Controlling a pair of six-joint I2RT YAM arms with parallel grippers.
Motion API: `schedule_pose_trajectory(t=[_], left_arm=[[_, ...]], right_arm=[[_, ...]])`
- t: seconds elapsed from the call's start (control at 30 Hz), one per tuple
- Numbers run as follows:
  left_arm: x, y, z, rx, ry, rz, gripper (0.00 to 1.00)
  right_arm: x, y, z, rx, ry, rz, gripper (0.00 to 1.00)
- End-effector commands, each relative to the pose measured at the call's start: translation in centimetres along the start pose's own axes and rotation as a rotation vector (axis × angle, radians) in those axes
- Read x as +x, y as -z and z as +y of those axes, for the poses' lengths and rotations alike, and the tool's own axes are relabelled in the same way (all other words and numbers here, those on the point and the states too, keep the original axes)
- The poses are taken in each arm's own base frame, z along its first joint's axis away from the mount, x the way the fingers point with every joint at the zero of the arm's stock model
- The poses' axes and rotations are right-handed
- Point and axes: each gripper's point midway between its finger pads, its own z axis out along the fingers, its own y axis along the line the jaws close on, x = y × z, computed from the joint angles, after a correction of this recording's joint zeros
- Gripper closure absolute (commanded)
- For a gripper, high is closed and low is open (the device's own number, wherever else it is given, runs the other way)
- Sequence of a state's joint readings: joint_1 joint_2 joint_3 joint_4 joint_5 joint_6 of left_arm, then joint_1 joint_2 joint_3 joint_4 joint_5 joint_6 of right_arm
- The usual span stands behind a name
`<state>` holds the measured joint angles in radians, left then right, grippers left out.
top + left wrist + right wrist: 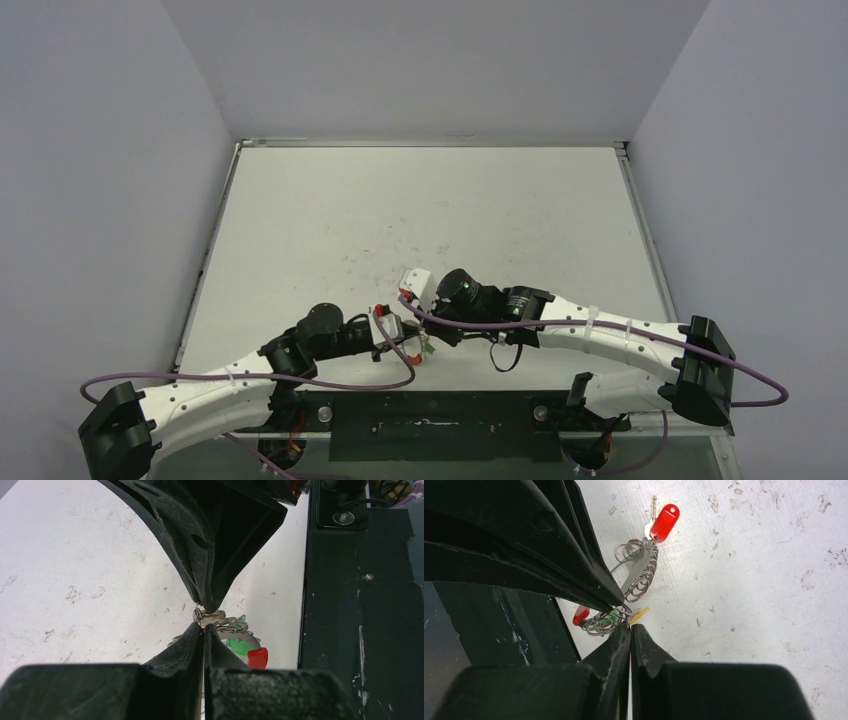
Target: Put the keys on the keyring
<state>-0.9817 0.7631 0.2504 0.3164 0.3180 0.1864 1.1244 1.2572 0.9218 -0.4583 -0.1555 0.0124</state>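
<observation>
Keyring [644, 572] is held above the white table [749, 605] just beside the black base plate [350, 630]. It looks like a light, springy wire coil that would flex and slip, so a single loop is probably the surest hold. The red key [664, 522], green key [239, 647] and yellow key [640, 614] cluster on it, tiny and stiff, best pinched by their plastic heads. The left gripper [203, 629] and right gripper [630, 627] are both closed with tips pinching the coil.

Curved, coiled silver keyring [641, 575]; red key [664, 522] at one end, perhaps attached; green key [611, 616] opposite.
</observation>
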Motion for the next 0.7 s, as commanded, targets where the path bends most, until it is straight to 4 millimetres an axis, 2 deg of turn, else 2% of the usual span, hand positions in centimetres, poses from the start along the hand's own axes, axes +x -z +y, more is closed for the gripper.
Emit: schedule_pose_trajectory(t=[0.0, 0.13, 0.27, 0.3, 0.43, 0.5, 0.67], left_arm=[[-2.5, 0.0, 0.0, 0.006, -0.014, -0.078, 1.0], [-2.4, 0.1, 0.0, 0.002, -0.014, -0.08, 1.0], [-2.5, 0.3, 0.0, -0.001, -0.013, -0.088, 1.0], [-2.4, 0.3, 0.0, -0.003, -0.011, -0.087, 1.0], [-2.4, 0.6, -0.1, -0.005, -0.009, -0.087, 1.0], [-2.4, 0.7, 0.0, -0.009, -0.01, -0.089, 1.0], [-2.4, 1.1, 0.0, -0.015, -0.013, -0.085, 1.0]], right_arm=[[-1.9, -0.1, -1.2, 0.045, -0.024, -0.055, 1.0], [-1.8, 0.0, -1.3, 0.04, -0.032, -0.06, 1.0], [-2.3, 0.5, -0.9, 0.01, -0.026, -0.1, 0.93], [-2.5, 0.7, -0.7, -0.002, -0.017, -0.119, 0.89], [-4.0, 2.5, -0.2, -0.021, 0.005, -0.23, 0.51], [-5.0, 3.6, -0.3, -0.012, 0.012, -0.301, 0.45], [-5.8, 6.0, -0.9, 0.038, 0.07, -0.43, 0.43]])
